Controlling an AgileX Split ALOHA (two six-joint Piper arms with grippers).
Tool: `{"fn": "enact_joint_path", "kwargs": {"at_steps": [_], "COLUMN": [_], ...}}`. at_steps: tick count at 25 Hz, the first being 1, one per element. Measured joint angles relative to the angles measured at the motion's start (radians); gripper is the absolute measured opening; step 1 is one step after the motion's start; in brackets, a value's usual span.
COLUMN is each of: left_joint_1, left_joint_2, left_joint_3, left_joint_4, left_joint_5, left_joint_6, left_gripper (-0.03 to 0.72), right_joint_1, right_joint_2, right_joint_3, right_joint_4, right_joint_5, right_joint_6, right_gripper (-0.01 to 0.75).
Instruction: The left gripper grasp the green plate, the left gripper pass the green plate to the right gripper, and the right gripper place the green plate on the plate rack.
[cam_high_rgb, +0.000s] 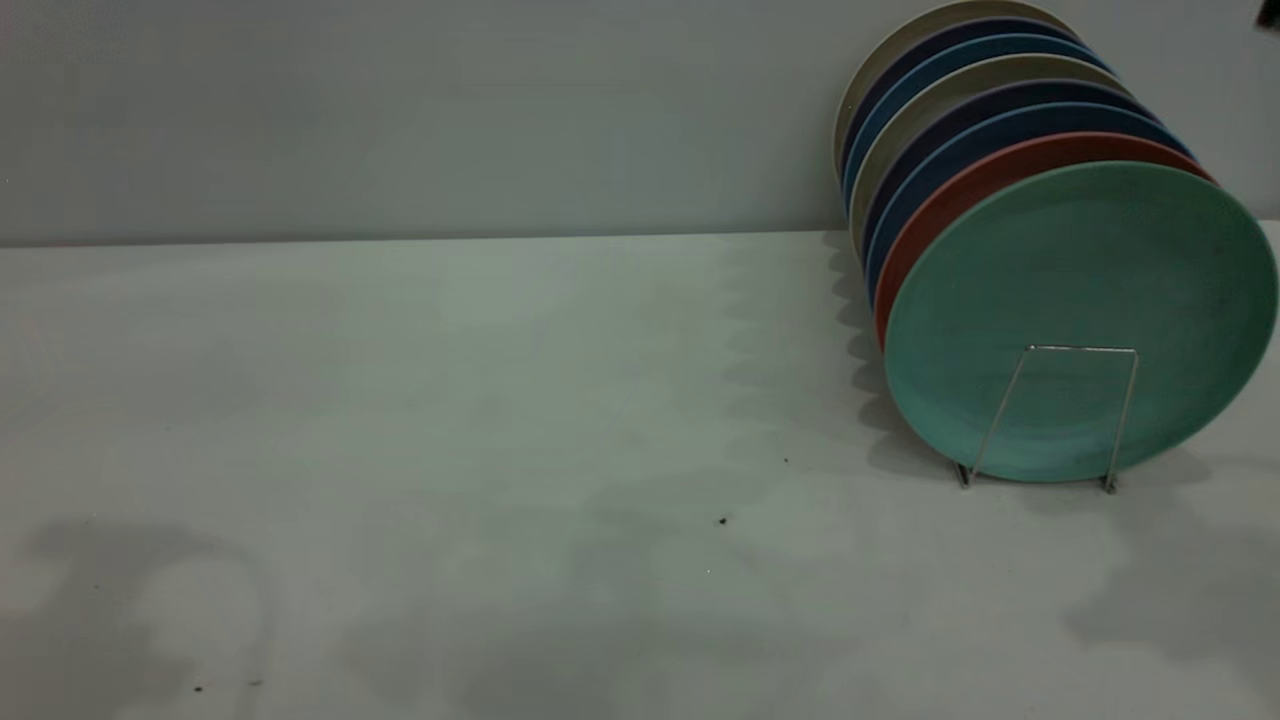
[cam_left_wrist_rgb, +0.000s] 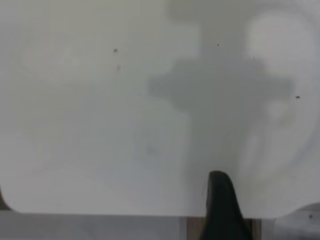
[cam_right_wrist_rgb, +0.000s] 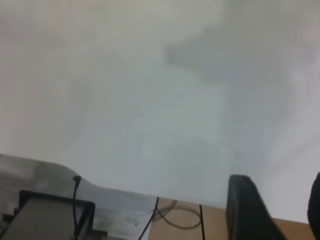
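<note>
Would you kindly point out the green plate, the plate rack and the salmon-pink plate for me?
green plate (cam_high_rgb: 1085, 300), exterior view, middle of its front face.
plate rack (cam_high_rgb: 1084, 349), exterior view, top bar of the front wire loop.
salmon-pink plate (cam_high_rgb: 985, 178), exterior view, its exposed upper rim.

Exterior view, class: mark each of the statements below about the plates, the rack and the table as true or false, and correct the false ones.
1. The green plate stands upright at the front of the row. True.
2. The green plate lies flat on the table. False: it stands on edge in the plate rack.
3. A red plate stands directly behind the green plate. True.
4. A claw grips the green plate. False: no claw touches it in the exterior view.
5. A wire loop of the rack crosses the green plate's face. True.
</note>
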Motion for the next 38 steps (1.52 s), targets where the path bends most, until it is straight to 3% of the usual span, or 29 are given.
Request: {"fn": "enact_joint_path", "kwargs": {"at_steps": [8, 31, 38], "left_joint_1": [0.0, 0.0, 0.0], "left_joint_2": [-0.401, -1.221, -1.356], "left_joint_3": [0.098, 0.403, 0.505], "left_joint_4": [-0.003, -0.038, -0.182], "left_joint_5": [0.119, 0.125, 0.122], "left_joint_6": [0.002, 0.056, 0.192], "left_gripper": [0.518, 0.518, 0.518], "right_joint_1": [0.0, 0.0, 0.0], "right_joint_2": [-0.308, -1.28, -1.406], "right_joint_3": [0.171, 0.493, 0.67], "right_joint_4": [0.003, 0.003, 0.003], "right_joint_5": [0.015, 0.036, 0.036], "right_joint_6": [0.0, -0.02, -0.049], "right_gripper": [0.318, 0.318, 0.318]}}
